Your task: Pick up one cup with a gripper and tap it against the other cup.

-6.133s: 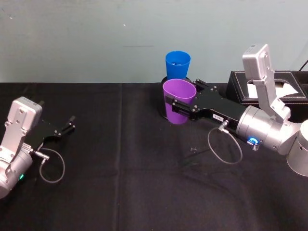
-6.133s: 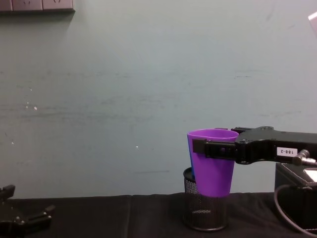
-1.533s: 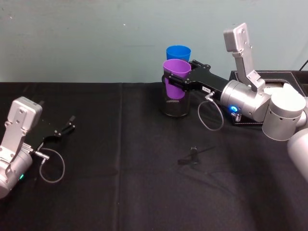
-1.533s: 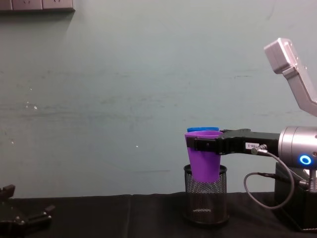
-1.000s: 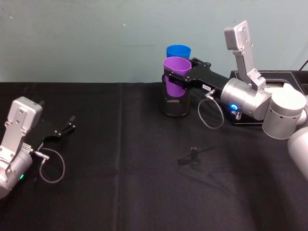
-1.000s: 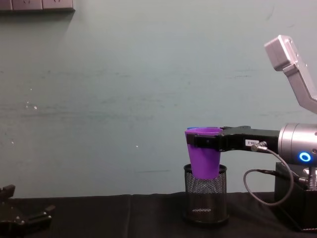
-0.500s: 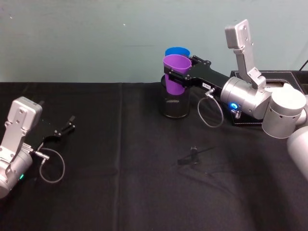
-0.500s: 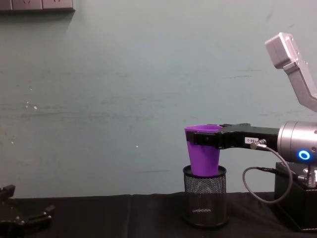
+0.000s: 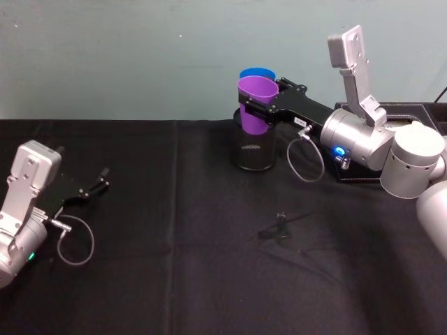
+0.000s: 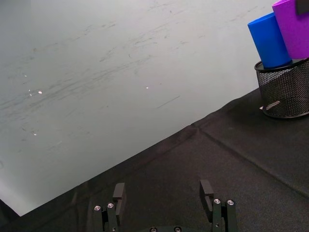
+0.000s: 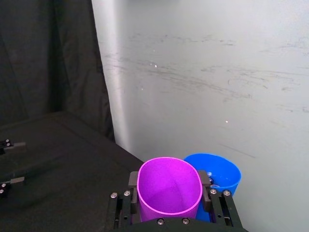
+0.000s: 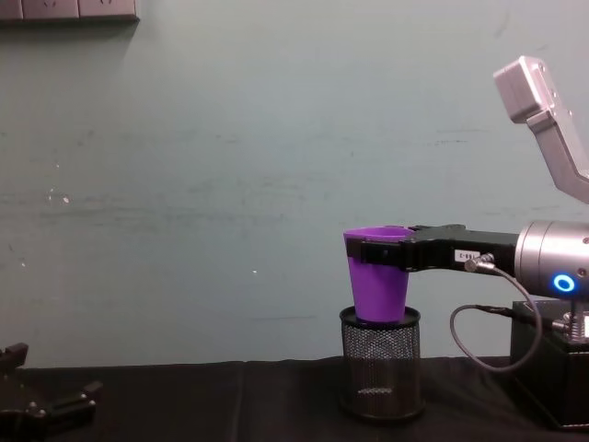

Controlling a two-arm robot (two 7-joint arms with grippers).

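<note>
Black cloth (image 9: 209,265) covers the table, and a pale grey-green wall (image 9: 140,56) is seen behind it. Over the far side of the table the right gripper (image 9: 253,112) is stretched out level from the right, and its two fingers (image 11: 133,181) are clamped on either side of the purple cup (image 9: 255,124) just under the rim. The cup is held upright, mouth up, between the fingers. In the chest view the gripper (image 12: 368,250) is seen side-on with the purple cup (image 12: 379,290) hanging from it, the cup's base level with the rim of the black mesh holder (image 12: 379,368) that stands on the cloth directly beneath the fingers.

Just beyond the fingertips, on the wall side of the held cup, the blue cup (image 9: 257,72) stands upright on top of the mesh holder (image 10: 285,92). In the right wrist view the purple cup (image 11: 169,186) and the blue cup (image 11: 219,171) are shown rim beside rim; whether they touch cannot be told.

A black box (image 12: 534,364) is seen on the table under the right arm, behind the gripper.

Well apart from all of this, the left gripper (image 9: 103,179) is parked low over the near left of the cloth, its fingers (image 10: 119,191) spread with nothing between them.
</note>
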